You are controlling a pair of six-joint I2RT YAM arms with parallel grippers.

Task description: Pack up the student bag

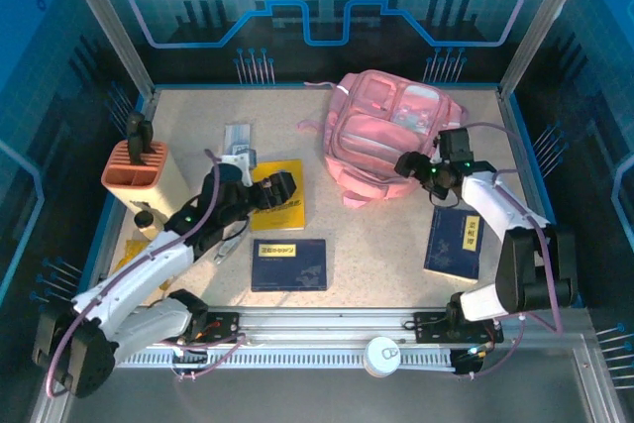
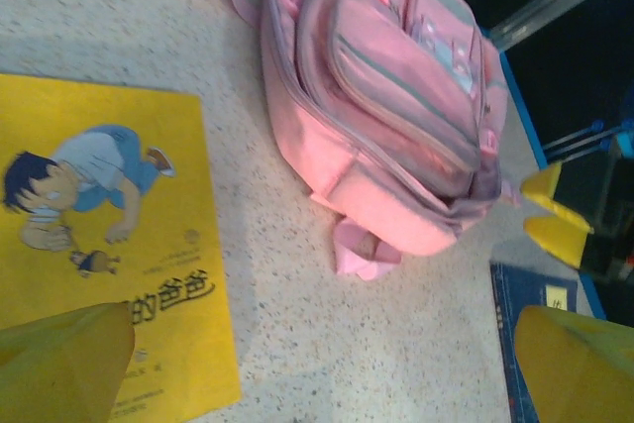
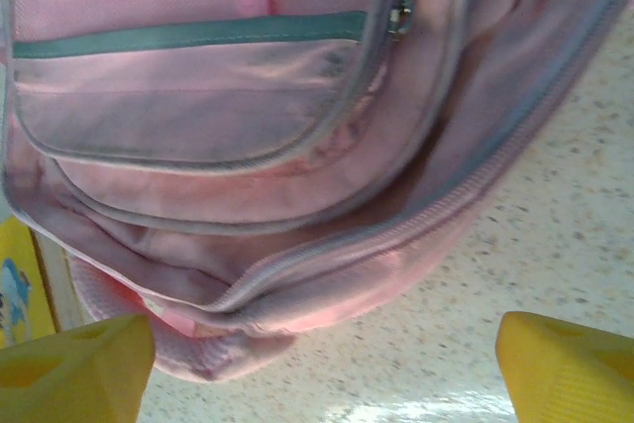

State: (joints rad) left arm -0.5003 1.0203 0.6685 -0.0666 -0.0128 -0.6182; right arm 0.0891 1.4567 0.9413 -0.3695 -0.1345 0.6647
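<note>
The student bag (image 1: 386,126) is a soft pink backpack lying at the back right of the table. My right gripper (image 1: 409,167) sits at its near right edge. In the right wrist view its yellow fingers (image 3: 74,364) stand wide apart and the right gripper (image 3: 317,373) is open, with the bag's unzipped rim (image 3: 327,255) just ahead of the gap. My left gripper (image 1: 277,188) hovers over a yellow picture book (image 1: 282,200). The left gripper (image 2: 322,373) is open over the yellow book (image 2: 109,245).
A dark blue book (image 1: 288,264) lies at front centre and another blue book (image 1: 454,242) at the right. A salmon-orange pen holder (image 1: 139,170) stands at the left, with a clear packet (image 1: 238,141) behind the yellow book. A frame rail (image 1: 327,329) runs along the near edge.
</note>
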